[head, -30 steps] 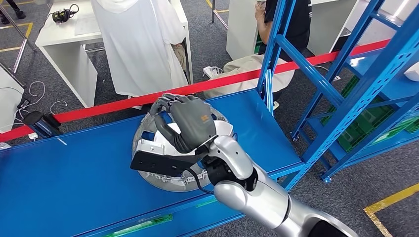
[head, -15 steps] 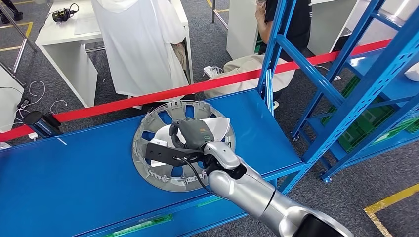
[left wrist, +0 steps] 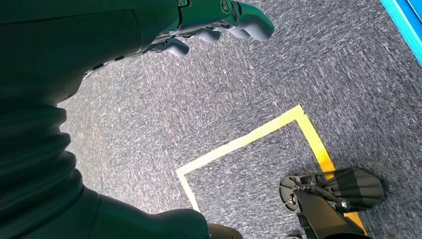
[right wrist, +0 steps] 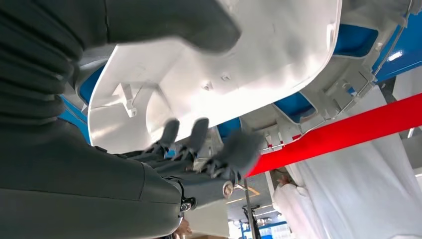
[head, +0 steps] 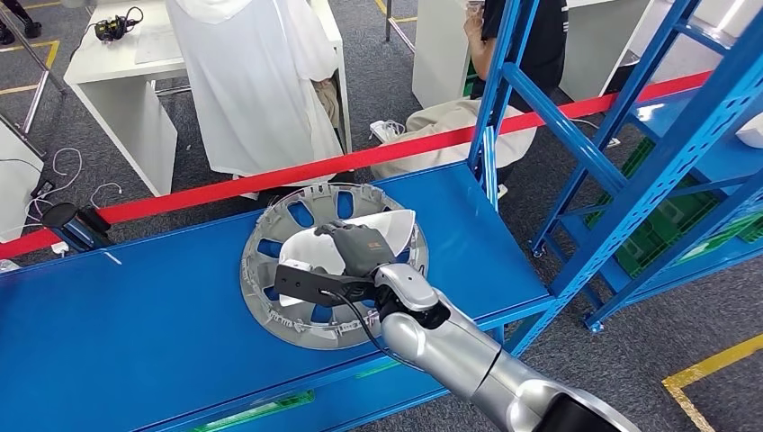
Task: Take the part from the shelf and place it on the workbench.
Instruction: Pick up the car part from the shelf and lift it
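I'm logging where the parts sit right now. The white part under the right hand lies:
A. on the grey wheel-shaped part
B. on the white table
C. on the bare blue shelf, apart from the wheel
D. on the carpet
A: in the head view the white part lies on top of the grey wheel-shaped part, with the right hand on it.

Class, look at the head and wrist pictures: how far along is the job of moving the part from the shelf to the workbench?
Done: nothing yet; the grey wheel-cover part lies on the blue shelf.
In hand: the right robot hand is on the white piece at its middle, thumb and fingers both over it.
Left: lifting, carrying and placing it. The left robot hand hangs over the floor, holding nothing.
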### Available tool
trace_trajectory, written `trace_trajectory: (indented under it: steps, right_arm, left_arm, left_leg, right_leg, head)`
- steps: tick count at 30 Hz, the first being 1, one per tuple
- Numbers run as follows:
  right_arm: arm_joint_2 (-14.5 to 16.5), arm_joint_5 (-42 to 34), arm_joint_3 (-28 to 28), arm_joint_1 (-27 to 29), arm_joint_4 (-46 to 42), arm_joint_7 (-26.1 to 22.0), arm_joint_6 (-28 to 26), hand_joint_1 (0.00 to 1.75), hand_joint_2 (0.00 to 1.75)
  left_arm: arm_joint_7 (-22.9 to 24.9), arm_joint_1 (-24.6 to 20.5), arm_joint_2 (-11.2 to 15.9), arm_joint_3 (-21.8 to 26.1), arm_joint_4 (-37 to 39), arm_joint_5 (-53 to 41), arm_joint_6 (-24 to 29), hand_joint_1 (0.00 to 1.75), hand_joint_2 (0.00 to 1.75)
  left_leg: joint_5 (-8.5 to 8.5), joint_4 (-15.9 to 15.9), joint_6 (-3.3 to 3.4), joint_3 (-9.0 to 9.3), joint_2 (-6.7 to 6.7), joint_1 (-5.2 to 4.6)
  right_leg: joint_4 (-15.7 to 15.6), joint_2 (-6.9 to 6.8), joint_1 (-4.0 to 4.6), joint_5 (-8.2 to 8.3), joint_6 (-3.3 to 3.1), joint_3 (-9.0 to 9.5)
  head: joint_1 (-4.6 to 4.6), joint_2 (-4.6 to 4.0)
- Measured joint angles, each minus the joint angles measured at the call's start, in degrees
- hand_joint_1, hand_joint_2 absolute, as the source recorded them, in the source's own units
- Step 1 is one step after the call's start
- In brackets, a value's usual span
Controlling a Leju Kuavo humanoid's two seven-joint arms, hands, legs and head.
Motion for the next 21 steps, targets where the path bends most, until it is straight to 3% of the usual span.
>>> trace_trajectory:
  steps: [1,5,21]
  right_arm:
    - [0.0,0.0,0.0,0.0,0.0,0.0,0.1,0.0,0.0]
    - [0.1,0.1,-0.2,0.1,0.0,0.0,0.8,0.0,0.0]
    - [1.5,-0.1,0.1,0.5,-0.1,-0.7,3.2,0.0,0.0]
  left_arm:
    - [-0.1,0.0,0.0,0.0,0.0,0.2,0.0,0.0,1.75]
    - [-0.5,0.0,0.1,0.0,0.0,0.5,-0.2,0.0,0.0]
    - [-0.1,0.0,0.2,0.0,0.0,0.6,-0.4,0.0,0.0]
  left_leg:
    - [0.0,0.0,0.0,0.0,0.0,0.0]
    - [0.0,0.0,0.0,0.0,0.0,0.0]
    - [0.0,0.0,0.0,0.0,0.0,0.0]
  right_leg:
    - [0.0,0.0,0.0,0.0,0.0,0.0]
    - [0.0,0.0,0.0,0.0,0.0,0.0]
    - [0.0,0.0,0.01,0.0,0.0,0.0]
  head:
    - [0.0,0.0]
    - [0.0,0.01]
    - [0.0,0.0]
